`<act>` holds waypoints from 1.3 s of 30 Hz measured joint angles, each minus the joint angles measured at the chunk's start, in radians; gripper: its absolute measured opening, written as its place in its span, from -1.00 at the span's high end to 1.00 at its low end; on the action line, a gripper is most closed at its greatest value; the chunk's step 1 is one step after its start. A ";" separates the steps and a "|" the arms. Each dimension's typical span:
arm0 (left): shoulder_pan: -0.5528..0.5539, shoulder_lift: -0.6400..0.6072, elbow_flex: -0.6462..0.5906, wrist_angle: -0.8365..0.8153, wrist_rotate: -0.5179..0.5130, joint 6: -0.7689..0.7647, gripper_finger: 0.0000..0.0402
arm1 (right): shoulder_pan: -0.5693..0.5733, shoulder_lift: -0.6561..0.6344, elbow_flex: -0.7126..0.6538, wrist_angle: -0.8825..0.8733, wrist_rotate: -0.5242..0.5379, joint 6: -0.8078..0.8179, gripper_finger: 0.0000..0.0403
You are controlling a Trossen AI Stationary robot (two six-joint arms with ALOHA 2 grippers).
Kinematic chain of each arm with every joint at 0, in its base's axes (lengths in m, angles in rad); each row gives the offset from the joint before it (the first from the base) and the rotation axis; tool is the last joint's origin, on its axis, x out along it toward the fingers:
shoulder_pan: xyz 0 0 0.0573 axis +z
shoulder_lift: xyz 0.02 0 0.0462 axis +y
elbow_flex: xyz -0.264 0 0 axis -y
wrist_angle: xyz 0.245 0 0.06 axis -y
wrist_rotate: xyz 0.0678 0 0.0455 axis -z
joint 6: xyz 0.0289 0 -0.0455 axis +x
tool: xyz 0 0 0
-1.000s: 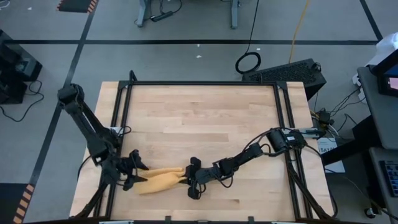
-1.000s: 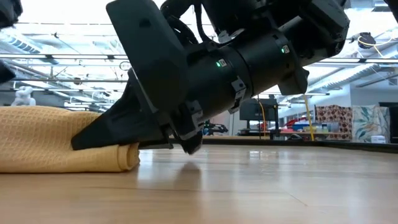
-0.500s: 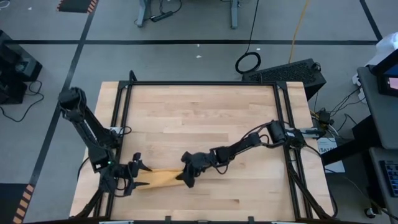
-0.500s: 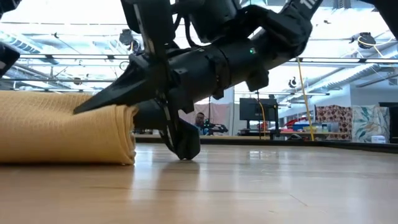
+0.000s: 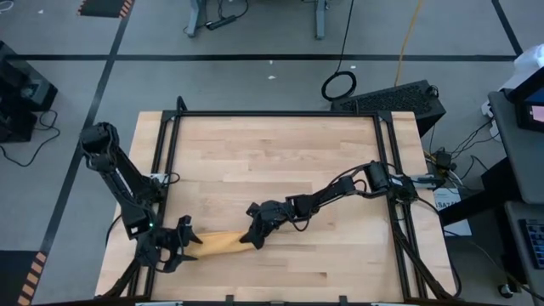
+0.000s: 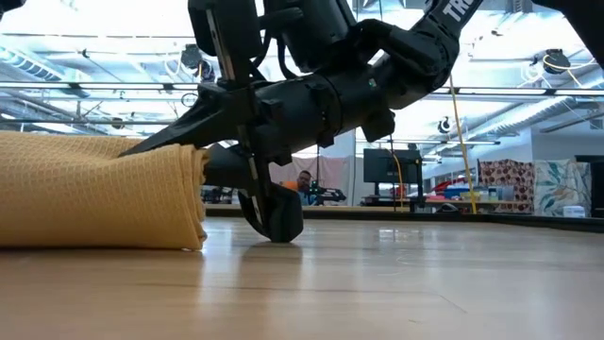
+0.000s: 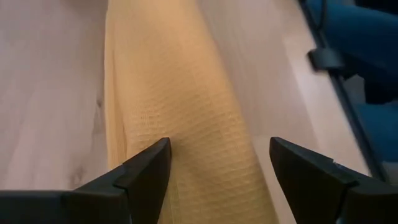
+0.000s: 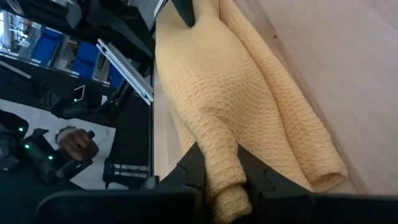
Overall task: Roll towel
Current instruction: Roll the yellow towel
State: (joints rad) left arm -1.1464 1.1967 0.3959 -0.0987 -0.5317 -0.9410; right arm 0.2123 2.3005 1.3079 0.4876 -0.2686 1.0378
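From above, the mustard-yellow soft cloth towel (image 5: 223, 242) lies as a narrow, partly rolled bundle on the pale wooden worktop (image 5: 280, 161), near its front edge and left of centre. The left end effector (image 5: 180, 240) sits at the towel's left end with its fingers spread around the cloth, not clamped. The right end effector (image 5: 253, 238) meets the towel's right end. The risk I judge here is uneven handling: one end pinched and the other loose, so any pull from the right could drag the bundle sideways or skew the roll into a cone.

At table height, the towel (image 6: 99, 194) shows as a thick layered stack resting on the worktop (image 6: 377, 283), with the right end effector (image 6: 189, 151) clenched on the upper layer at its right edge. Only the top fold seems caught, so lifting might peel that layer off and undo the roll.

In the left wrist view, the two dark fingers (image 7: 146, 171) stand apart astride the towel (image 7: 180, 106), released. If they close now, they may bunch the cloth rather than trap the whole roll.

In the right wrist view, the right end effector's fingers (image 8: 193, 163) pinch a narrow ridge of the towel (image 8: 230, 93); a grip this small could slip, letting the layers spring open.
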 joint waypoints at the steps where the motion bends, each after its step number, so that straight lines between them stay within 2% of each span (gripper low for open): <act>1: -0.003 0.012 0.000 0.000 0.007 -0.005 -0.38 | 0.000 0.000 0.000 0.000 0.001 0.004 0.84; 4: -0.006 0.048 0.000 0.003 0.016 -0.052 -0.31 | 0.000 0.000 0.000 0.000 0.001 0.015 0.84; 7: -0.006 0.070 0.000 0.013 0.016 -0.075 -0.11 | 0.003 0.000 0.000 0.000 -0.004 0.018 0.84; 14: -0.003 0.076 0.000 0.032 -0.019 -0.069 0.78 | 0.014 -0.006 0.000 -0.013 -0.078 0.013 0.81; 16: 0.007 0.076 0.000 0.049 -0.017 -0.068 0.91 | 0.020 -0.016 0.000 -0.041 -0.090 0.007 0.76; 22: 0.079 0.105 0.000 0.107 -0.003 -0.073 0.71 | 0.028 -0.108 -0.007 -0.236 -0.112 -0.129 0.47; 26: 0.152 0.157 0.000 0.180 0.039 -0.049 0.71 | 0.031 -0.198 -0.011 -0.412 -0.078 -0.259 0.29; 29: 0.206 0.191 0.000 0.242 0.067 -0.017 0.76 | 0.056 -0.278 -0.009 -0.543 0.031 -0.378 0.23; 32: 0.265 0.203 0.000 0.285 0.099 0.013 0.80 | 0.115 -0.340 -0.009 -0.602 0.163 -0.537 0.23; 36: 0.349 0.203 -0.001 0.337 0.151 0.051 0.82 | 0.209 -0.400 -0.008 -0.552 0.344 -0.729 0.29; 39: 0.420 0.202 -0.001 0.396 0.211 0.070 0.82 | 0.261 -0.397 -0.006 -0.437 0.452 -0.849 0.37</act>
State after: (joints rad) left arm -0.7268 1.3991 0.3950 0.2970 -0.3202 -0.8714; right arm 0.4730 1.9040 1.3020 0.0509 0.1829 0.1892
